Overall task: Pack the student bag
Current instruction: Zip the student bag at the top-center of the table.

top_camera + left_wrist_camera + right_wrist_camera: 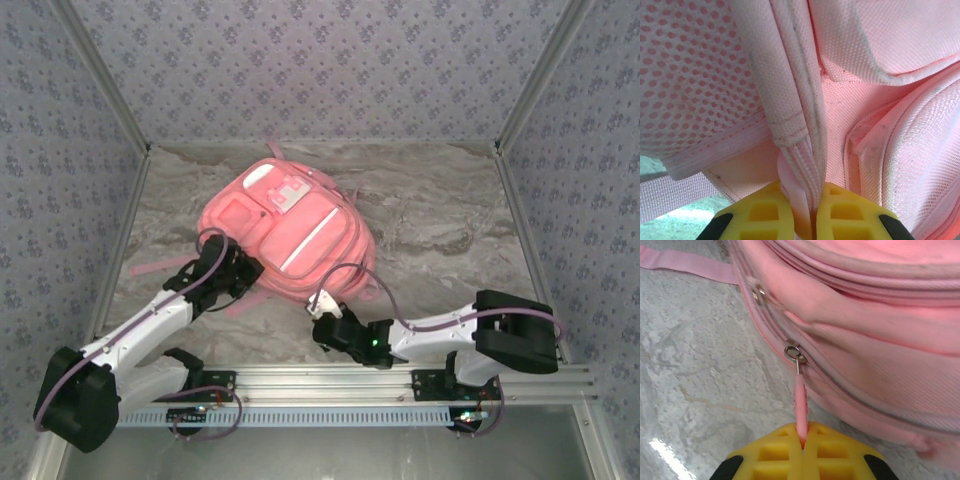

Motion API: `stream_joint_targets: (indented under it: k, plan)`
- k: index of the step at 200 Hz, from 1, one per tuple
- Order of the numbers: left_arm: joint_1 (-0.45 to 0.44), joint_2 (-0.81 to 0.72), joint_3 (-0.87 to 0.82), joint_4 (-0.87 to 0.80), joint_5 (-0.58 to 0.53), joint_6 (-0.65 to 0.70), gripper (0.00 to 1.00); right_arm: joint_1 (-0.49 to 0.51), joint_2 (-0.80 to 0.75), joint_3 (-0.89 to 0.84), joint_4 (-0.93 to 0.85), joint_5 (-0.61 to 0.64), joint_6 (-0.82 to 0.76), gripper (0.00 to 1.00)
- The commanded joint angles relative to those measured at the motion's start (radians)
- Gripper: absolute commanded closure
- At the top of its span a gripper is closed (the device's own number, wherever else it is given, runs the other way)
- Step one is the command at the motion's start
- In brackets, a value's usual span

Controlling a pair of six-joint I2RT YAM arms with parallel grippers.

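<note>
The left pincer [812, 202] is pinched shut on a stitched seam fold [795, 135] of the bag [900, 45], its two yellow fingers [765, 215] meeting on coarse woven pink cloth. Beside the fold is a dotted mesh panel [690, 65]. The right pincer [802, 437], yellow too, is clamped on a slim pink pull [800, 400] hanging from a metal slider [793, 352]. A second slider [759, 292] sits further along the same zip. The one bag, soft and rounded, lies left of centre on the marbled grey tabletop [450, 220], its top near the far edge. A flat strap [685, 262] lies on the stone.
</note>
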Motion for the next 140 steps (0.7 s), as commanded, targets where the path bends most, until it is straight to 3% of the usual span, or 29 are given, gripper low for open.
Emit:
stream_joint_targets:
  k: [1, 140]
  plan:
    - [0.033, -0.017, 0.047, -0.024, -0.059, 0.058, 0.97, -0.01, -0.05, -0.035, -0.095, 0.055, 0.033, 1.0]
    - [0.088, -0.01, 0.1, -0.106, -0.04, 0.157, 0.95, -0.192, -0.347, -0.173, -0.255, 0.009, 0.0, 1.0]
